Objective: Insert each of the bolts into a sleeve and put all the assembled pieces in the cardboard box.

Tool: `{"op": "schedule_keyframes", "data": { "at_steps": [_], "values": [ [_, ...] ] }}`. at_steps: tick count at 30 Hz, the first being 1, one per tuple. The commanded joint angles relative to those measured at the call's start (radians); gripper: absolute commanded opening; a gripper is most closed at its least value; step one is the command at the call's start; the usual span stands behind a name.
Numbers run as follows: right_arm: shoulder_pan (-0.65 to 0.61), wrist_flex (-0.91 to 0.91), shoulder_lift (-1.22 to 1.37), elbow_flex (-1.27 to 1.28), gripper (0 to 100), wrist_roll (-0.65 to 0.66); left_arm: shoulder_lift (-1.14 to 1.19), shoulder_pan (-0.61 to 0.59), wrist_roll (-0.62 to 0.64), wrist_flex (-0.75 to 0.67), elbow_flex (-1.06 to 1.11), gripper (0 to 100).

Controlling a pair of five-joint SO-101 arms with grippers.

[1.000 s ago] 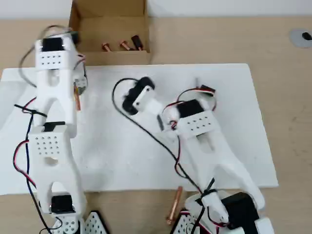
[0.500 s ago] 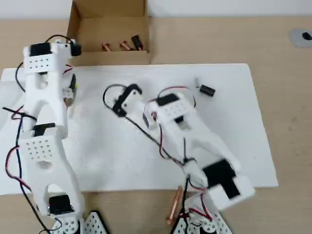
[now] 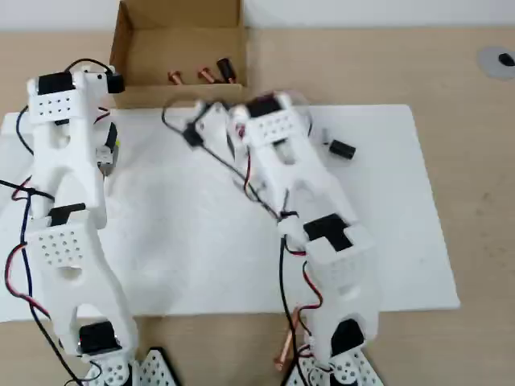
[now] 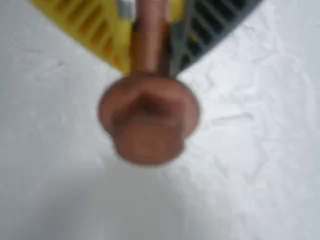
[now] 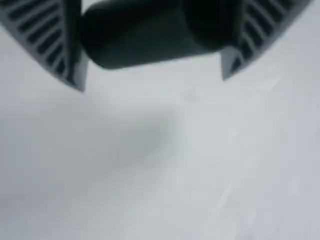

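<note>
The table (image 3: 471, 121) carries a white mat (image 3: 185, 241) that covers most of its middle. The cardboard box (image 3: 181, 95) stands open at the table's far edge, just beyond the mat's far left part. Three copper-and-black assembled pieces (image 3: 203, 75) lie inside it along its near wall.

My left arm (image 3: 72, 185) stands over the mat's left edge. My right arm (image 3: 310, 181) stretches from the table's near edge across the mat to the mat's far edge, just in front of the box.

My left gripper (image 4: 150, 47) is clamped on the shank of a copper bolt (image 4: 148, 120), one yellow finger and one black finger pressing it from either side. The bolt's flanged head hangs below them, over the mat.

My right gripper (image 5: 152, 62) is closed on a black sleeve (image 5: 150, 37), which lies crosswise between both fingers above the mat.

A second sleeve (image 3: 342, 149) lies on the mat near its far edge, just beside my right arm. A loose bolt (image 3: 287, 339) lies on the table by the mat's near edge, beside my right arm's base.
</note>
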Motion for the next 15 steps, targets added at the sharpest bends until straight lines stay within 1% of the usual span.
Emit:
{"op": "schedule_keyframes", "data": {
  "at_steps": [1,5,9,12,13,15],
  "values": [
    [-0.024,0.115,0.035,-0.292,1.1,-0.006,-0.081,-0.003,-0.005,0.009,-0.002,1],
    [-0.053,0.198,0.125,-0.418,1.3,-0.002,-0.081,-0.005,-0.005,0.009,0.0,1],
    [-0.068,0.207,0.203,-0.429,1.5,0.003,-0.082,-0.006,-0.005,0.009,0.009,1],
    [-0.077,0.204,0.248,-0.435,1.9,0.04,-0.082,-0.006,-0.006,0.009,0.043,1],
    [-0.077,0.199,0.257,-0.437,3.5,0.038,-0.082,-0.006,-0.006,0.009,0.052,1],
    [-0.077,0.184,0.262,-0.449,10.8,0.028,-0.082,-0.006,-0.006,0.009,0.064,1]
  ]
}}
